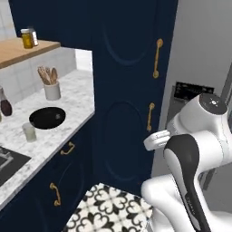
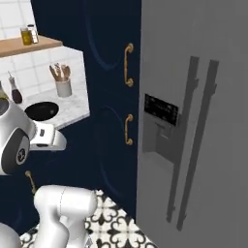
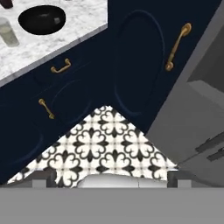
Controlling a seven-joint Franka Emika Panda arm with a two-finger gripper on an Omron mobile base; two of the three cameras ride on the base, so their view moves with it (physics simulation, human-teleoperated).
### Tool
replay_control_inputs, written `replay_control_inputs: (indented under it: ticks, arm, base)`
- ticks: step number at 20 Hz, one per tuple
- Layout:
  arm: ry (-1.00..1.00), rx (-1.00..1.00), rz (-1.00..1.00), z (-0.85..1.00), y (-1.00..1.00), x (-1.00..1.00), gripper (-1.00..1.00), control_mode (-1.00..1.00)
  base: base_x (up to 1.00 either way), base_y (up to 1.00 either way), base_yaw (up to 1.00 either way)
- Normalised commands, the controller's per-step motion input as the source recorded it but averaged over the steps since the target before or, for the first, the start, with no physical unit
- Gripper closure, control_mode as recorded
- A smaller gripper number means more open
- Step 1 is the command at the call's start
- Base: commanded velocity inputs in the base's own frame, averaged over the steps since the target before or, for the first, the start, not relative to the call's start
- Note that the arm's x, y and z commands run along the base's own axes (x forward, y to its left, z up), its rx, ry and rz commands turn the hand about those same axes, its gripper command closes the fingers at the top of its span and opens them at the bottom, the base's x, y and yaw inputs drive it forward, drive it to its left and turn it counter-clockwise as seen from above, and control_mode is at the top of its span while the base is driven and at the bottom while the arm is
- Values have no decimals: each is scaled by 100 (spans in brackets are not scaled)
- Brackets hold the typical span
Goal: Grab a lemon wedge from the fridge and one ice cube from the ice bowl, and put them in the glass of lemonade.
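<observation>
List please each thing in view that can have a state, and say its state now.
fridge: both doors closed.
tall navy cabinet: doors closed.
counter drawer: closed.
black bowl: upright on the marble counter; contents cannot be told.
glass: upright beside the black bowl.
utensil holder: upright, holding wooden utensils.
pincer: open, holding nothing, pointing down at the patterned floor.

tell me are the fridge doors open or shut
Shut: both doors of the fridge lie flush, their dark bar handles side by side, and no interior shows.
</observation>
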Motion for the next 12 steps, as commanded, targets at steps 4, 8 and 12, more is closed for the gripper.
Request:
replay_control_inputs:
  ticks: [4, 8, 12]
  arm:
    - [0, 0, 0, 0, 0, 0, -100, 100]
    - [0, 0, 0, 0, 0, 0, -100, 100]
    - [0, 0, 0, 0, 0, 0, -100, 100]
  base:
    - [-57, 0, -58]
    - [-40, 0, -62]
    - [-28, 0, -64]
